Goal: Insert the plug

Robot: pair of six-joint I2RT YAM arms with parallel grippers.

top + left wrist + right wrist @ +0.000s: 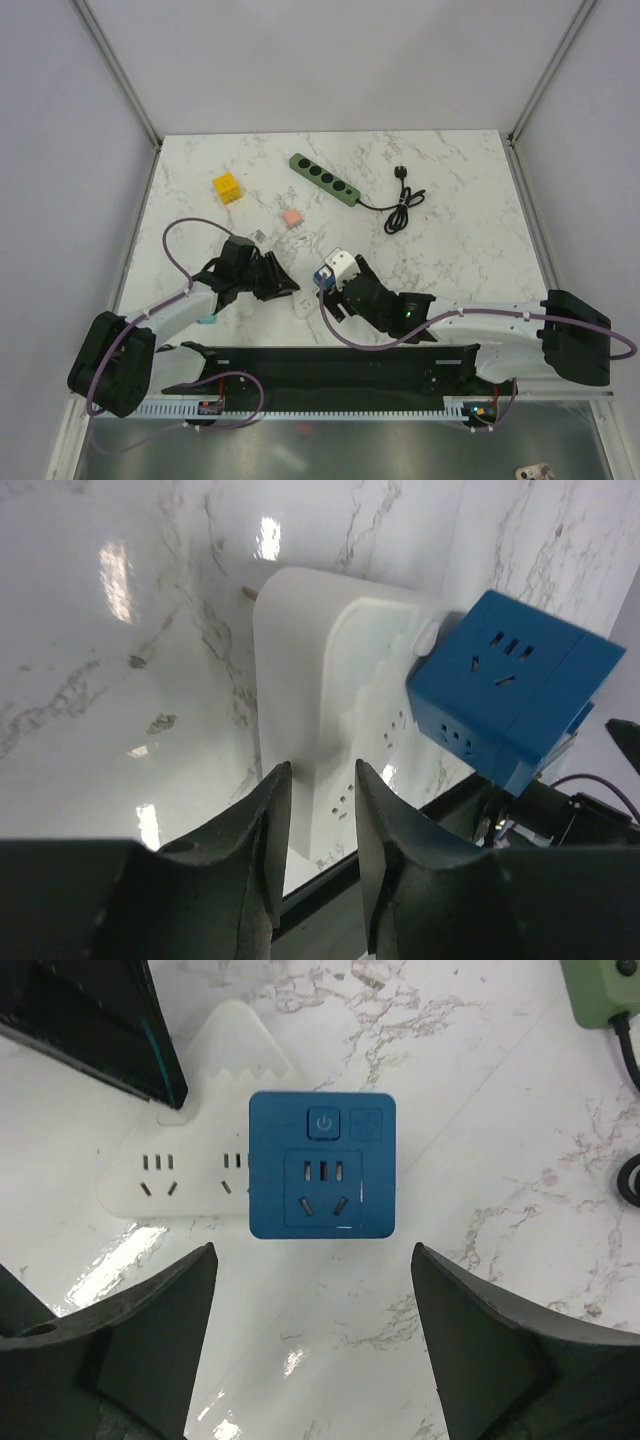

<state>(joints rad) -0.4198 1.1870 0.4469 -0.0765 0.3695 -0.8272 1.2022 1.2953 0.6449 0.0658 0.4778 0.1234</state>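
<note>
From above, the marble tabletop (450, 250) has its widest bare stretch on the right and along the far edge. A green power strip (325, 179) lies slantwise at far centre, and its black cable (400, 205) is coiled just to its right. A yellow block (227, 188) and a pink block (292, 217) sit apart on the far left. Both arms reach inward near the front. The left hand (285, 280) and right hand (345, 285) are close together, with the blue cube plug (335, 270) at the right hand's tips.

In the left wrist view, a white socket strip (320, 650) runs away from the camera, with bare marble along its left edge. The cube sits tilted at the strip's right side, and I cannot tell whether it is fully seated. The left fingers (265, 830) stand a narrow gap apart over the strip's near end, but I cannot tell if they pinch it.

In the right wrist view, the cube covers the strip's right part with its socket face towards the camera. The right fingers (470, 1310) are spread wide, clear of the cube on both sides. One dark finger of the left hand meets the strip's far left edge. Open marble lies to the right.
</note>
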